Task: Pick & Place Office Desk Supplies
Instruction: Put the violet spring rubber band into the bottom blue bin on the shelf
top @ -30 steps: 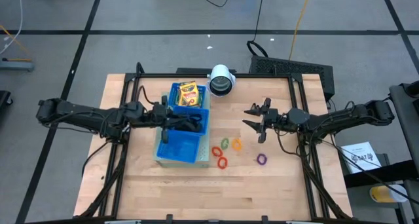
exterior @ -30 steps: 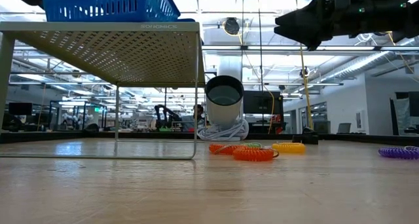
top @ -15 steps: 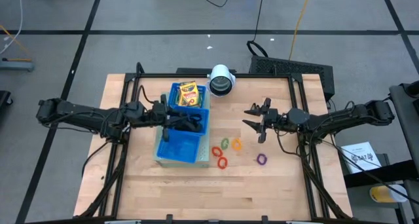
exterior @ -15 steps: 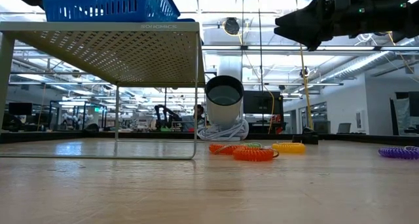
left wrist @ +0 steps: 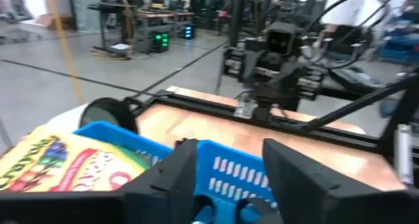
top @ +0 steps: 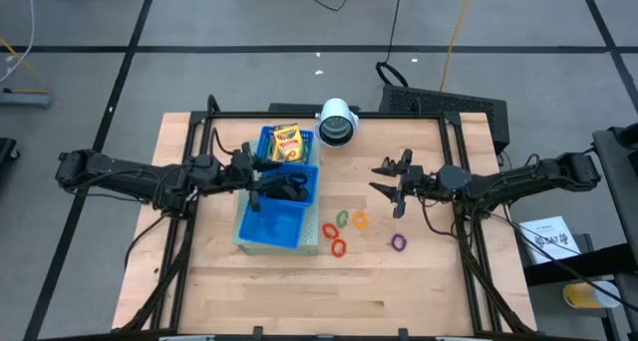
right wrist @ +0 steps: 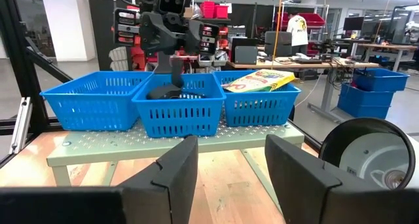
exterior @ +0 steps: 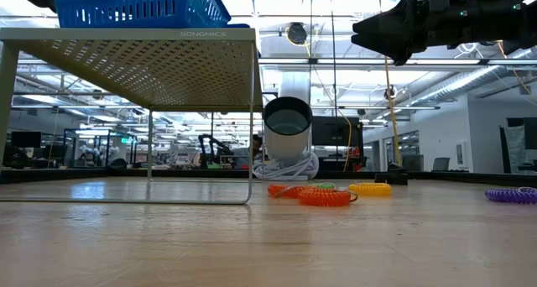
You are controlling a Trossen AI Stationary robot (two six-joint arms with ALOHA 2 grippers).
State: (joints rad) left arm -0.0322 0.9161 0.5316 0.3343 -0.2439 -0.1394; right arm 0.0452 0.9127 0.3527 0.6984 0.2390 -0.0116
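Observation:
A yellow-and-green crayon box (top: 286, 142) lies in the far compartment of the blue tray (top: 244, 224). Black clips (top: 291, 185) lie in its middle compartment. My left gripper (top: 257, 186) hangs open over the left part of that compartment, with nothing between its fingers (left wrist: 171, 178). Red (top: 329, 229), green (top: 343, 218), orange (top: 360, 220), a second red (top: 337, 247) and purple (top: 398, 243) rings lie flat on the table. My right gripper (top: 392, 181) hovers open above the table, right of the tray and beyond the rings.
The tray sits on a perforated metal stand (exterior: 134, 44) with thin legs. A white cylinder with a dark centre (top: 337, 122) stands at the table's far edge. The tray's near compartment (top: 274, 224) holds nothing. Bare wood lies along the near edge (top: 319, 301).
My left gripper has opened above the tray's middle compartment. My right gripper has kept still.

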